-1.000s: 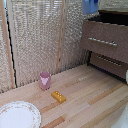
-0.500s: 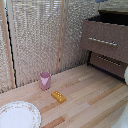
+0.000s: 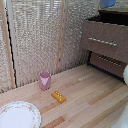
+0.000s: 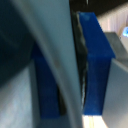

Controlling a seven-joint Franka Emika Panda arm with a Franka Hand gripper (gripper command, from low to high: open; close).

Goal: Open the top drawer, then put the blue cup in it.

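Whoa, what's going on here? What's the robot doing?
The robot's gripper seems to be holding the blue cup up high, just above the dresser. The top drawer looks pulled open underneath, and the cup is not in it yet. On the wooden table sit a pink cup, a small yellow block and a plate. Nothing is touching those.
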